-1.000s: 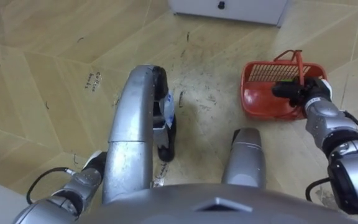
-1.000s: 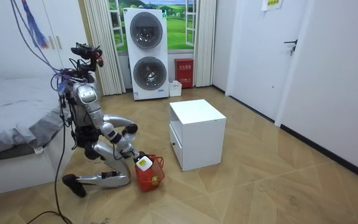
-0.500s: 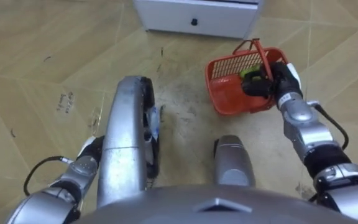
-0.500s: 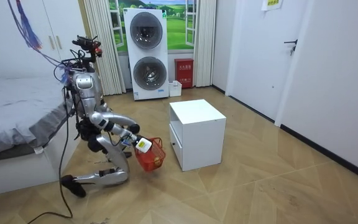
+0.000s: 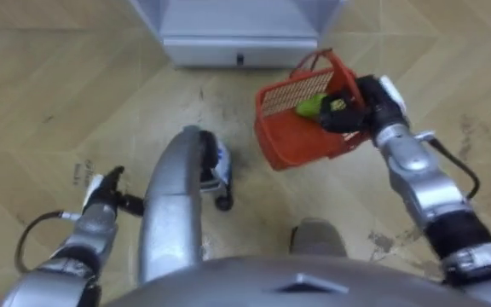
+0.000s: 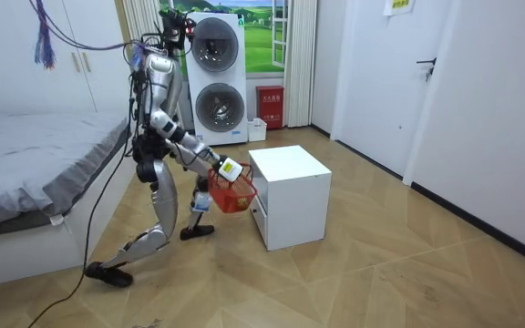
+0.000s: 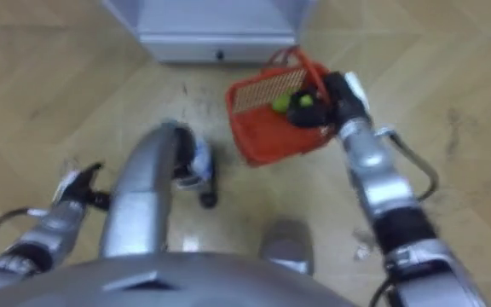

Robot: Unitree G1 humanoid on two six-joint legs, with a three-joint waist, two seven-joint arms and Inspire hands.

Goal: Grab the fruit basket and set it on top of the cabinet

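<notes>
The red mesh fruit basket (image 5: 290, 128) hangs tilted above the wooden floor, with green fruit (image 5: 310, 107) inside it. My right hand (image 5: 358, 104) is shut on the basket's handle at its right rim. In the room view the basket (image 6: 232, 193) hangs at thigh height from my right hand (image 6: 223, 170), just in front of the white cabinet. My left hand (image 5: 102, 193) hangs low at the left, away from the basket, with relaxed fingers and nothing in it.
A white cabinet (image 5: 239, 36) with a small drawer knob stands right ahead of the basket; it also shows in the room view (image 6: 290, 196). A bed (image 6: 35, 173) lies at the room view's left. Stacked washing machines (image 6: 215, 77) stand behind me.
I have risen from kneeling on the floor to nearly standing. The basket has come up off the floor in my right hand and now hangs close to the cabinet.
</notes>
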